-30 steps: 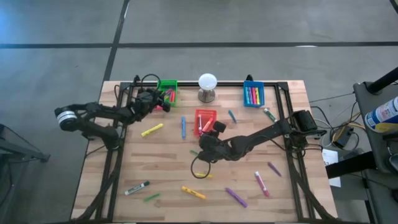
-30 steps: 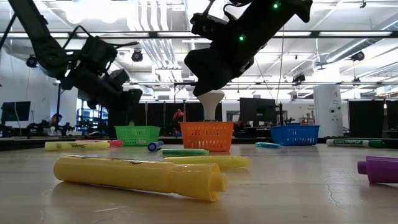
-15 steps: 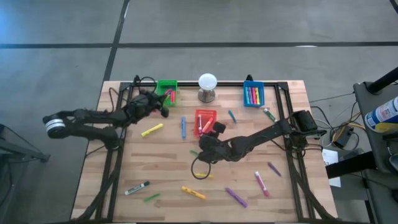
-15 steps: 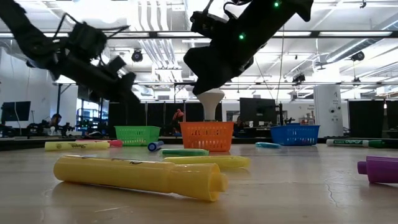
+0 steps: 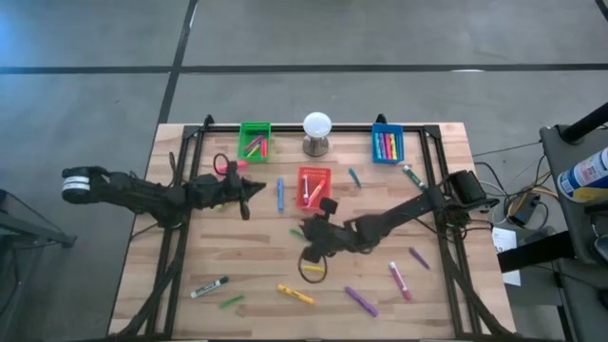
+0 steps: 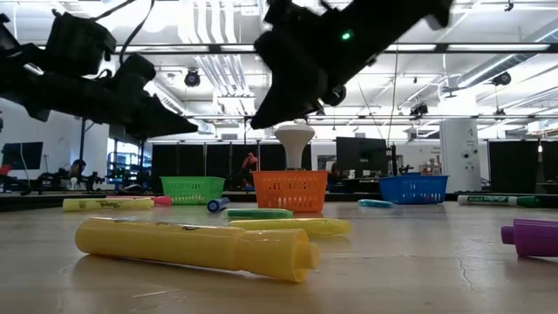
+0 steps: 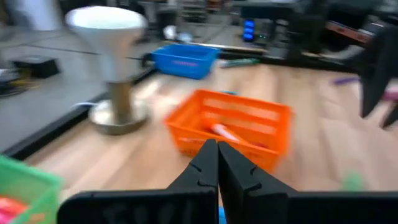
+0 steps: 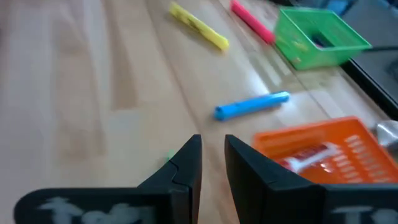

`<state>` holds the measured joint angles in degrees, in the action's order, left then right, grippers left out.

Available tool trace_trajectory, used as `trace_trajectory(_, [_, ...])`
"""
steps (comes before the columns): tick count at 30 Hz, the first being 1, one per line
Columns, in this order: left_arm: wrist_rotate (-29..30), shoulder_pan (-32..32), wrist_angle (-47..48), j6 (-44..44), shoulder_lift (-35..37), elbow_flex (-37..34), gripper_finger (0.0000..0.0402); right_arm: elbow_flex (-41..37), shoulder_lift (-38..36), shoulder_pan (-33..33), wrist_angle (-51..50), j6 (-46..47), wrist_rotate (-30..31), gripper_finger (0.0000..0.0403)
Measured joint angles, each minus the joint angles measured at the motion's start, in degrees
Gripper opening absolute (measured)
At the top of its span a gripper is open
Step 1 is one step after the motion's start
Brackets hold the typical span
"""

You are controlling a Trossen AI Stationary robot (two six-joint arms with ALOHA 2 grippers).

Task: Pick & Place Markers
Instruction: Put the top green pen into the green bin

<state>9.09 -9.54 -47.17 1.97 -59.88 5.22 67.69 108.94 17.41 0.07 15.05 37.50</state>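
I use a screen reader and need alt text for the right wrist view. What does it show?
The right pincer, fingers slightly apart and empty, hovers over the wooden table. Ahead lie a blue marker, a yellow marker, a pink marker, a green bin and an orange bin.

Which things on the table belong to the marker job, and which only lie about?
Job:
yellow marker
blue marker
purple marker
pink marker

Only lying about:
white ball on its stand
cables at the table's right edge
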Motion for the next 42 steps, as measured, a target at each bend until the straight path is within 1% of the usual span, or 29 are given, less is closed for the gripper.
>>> trace_trajectory(3, [-0.76, 1.38, -1.09, -0.96, 0.00, -0.64, 0.0000, -4.67, -0.16, 1.84, 11.47, -1.53, -0.10, 0.0052])
trace_trajectory(5, [-0.75, 1.82, -1.58, -1.31, 0.00, -1.24, 0.0000, -8.10, -0.19, 2.50, 17.34, -2.26, -0.23, 0.0042])
trace_trajectory(7, [-0.87, 2.01, -2.54, -1.31, -0.03, -1.89, 0.0000, -10.72, -0.36, 2.54, 19.99, -1.19, -1.09, 0.0033])
trace_trajectory(10, [-0.97, 2.01, -2.71, -1.31, -0.09, -2.54, 0.0000, -12.70, -0.56, 2.32, 20.26, 2.98, -4.36, 0.0024])
trace_trajectory(13, [-0.97, 2.01, -2.88, -1.31, -0.13, -2.77, 0.0000, -13.61, -0.56, 2.33, 19.54, 4.33, -6.24, 0.0025])
trace_trajectory(16, [-1.46, 1.99, -3.50, -1.31, -0.33, -2.80, 0.0000, -13.59, -0.56, 3.00, 18.11, 4.50, -6.70, 0.0039])
trace_trajectory(19, [-2.02, 1.99, -3.40, -1.24, -0.33, -2.80, 0.0000, -11.65, -0.56, 3.91, 13.45, 4.77, -6.76, 0.0063])
trace_trajectory(26, [-2.24, 1.99, -3.38, -0.94, -0.33, -2.80, 0.0000, -6.05, -0.58, 5.65, 0.42, 9.14, -8.01, 0.0127])
trace_trajectory(29, [-2.35, 1.99, -3.38, -0.94, -0.33, -2.80, 0.0000, -5.13, -0.58, 6.01, -3.17, 12.87, -8.03, 0.0150])
trace_trajectory(31, [-2.35, 1.99, -3.36, -0.94, -0.33, -2.80, 0.0000, -5.22, -0.56, 6.03, -3.74, 14.56, -8.09, 0.0160])
trace_trajectory(35, [-2.35, 1.99, -3.33, -0.94, -0.33, -2.80, 0.0000, -5.93, -0.34, 5.10, -3.63, 15.12, -7.72, 0.0169])
trace_trajectory(42, [-2.31, 1.99, -3.35, -0.94, -0.44, -2.80, 0.0000, -5.93, 1.96, 1.76, -1.48, 15.24, -7.83, 0.0158])
